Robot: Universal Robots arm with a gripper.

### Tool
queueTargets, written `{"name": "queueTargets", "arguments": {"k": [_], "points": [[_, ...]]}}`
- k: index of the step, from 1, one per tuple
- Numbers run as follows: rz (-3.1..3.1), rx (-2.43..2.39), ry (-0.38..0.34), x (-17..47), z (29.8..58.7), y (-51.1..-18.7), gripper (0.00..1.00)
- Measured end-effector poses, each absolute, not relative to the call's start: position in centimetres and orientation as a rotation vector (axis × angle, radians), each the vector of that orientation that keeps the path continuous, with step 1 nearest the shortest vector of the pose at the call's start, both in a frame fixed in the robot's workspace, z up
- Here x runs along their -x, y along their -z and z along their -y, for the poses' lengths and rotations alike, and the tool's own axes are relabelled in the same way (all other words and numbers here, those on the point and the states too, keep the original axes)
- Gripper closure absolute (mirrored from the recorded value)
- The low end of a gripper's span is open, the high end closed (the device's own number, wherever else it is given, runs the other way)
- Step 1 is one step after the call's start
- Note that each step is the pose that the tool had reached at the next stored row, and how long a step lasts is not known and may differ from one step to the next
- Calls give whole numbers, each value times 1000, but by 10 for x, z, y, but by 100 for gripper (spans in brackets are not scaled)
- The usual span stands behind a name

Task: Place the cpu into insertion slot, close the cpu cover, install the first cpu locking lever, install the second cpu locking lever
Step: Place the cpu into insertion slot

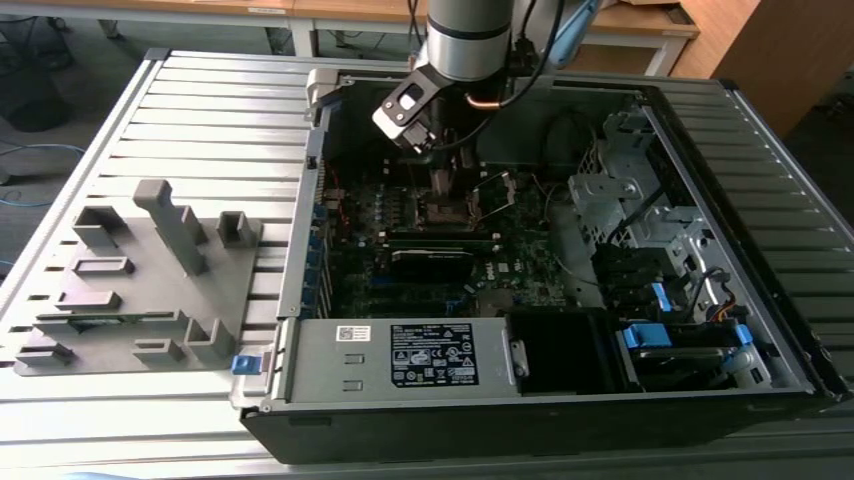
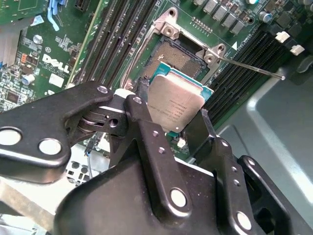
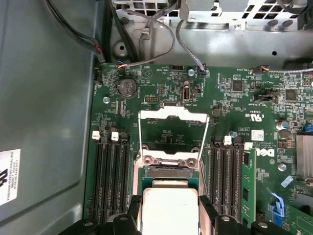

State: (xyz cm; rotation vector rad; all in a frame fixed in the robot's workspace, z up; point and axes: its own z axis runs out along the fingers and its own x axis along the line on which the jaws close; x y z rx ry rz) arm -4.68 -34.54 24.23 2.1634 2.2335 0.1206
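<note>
Place reads to me as robotics lab test bench, not home or shop. My evidence: slotted aluminium table point(image 1: 200, 110), grey custom parts fixture point(image 1: 140, 270) on it, opened computer case point(image 1: 534, 425) as workpiece, industrial arm point(image 1: 470, 35) over it. Second wrist view: gripper point(image 2: 172, 100) clamped on cpu point(image 2: 178, 110) above bare motherboard point(image 2: 44, 58). Behind bench: wooden office desks point(image 1: 347, 12), black bin point(image 1: 27, 90), blue cable point(image 1: 34, 160) loose on floor.
</note>
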Motion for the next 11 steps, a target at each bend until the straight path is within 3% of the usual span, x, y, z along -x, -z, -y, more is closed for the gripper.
{"name": "queueTargets", "arguments": {"k": [11], "points": [[-2233,-2164,-121,47,345,-241,46]]}}
